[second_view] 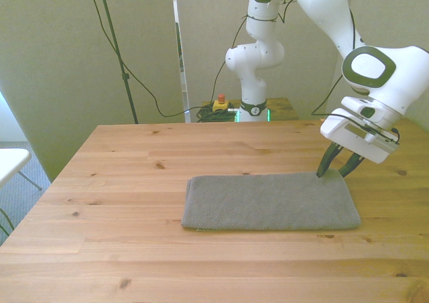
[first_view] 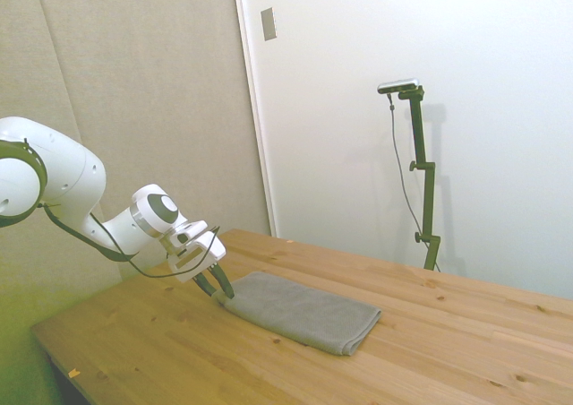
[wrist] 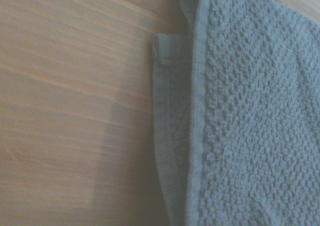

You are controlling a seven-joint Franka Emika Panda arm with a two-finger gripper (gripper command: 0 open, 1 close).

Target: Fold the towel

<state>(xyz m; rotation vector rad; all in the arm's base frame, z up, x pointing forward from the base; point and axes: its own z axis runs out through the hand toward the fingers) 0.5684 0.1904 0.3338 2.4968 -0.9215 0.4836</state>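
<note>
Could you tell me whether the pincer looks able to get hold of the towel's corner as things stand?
Probably yes. The pincer is open, its tips down at the far corner of the towel on the front view's right, and nothing stands between them; the table around that corner is bare.

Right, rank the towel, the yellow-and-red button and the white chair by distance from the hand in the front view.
1. Towel, at the hand.
2. Button, behind the table's far edge.
3. Chair, far left edge.

Grey terry towel point(second_view: 270, 201) lies flat (folded, layered), mid-table
</note>
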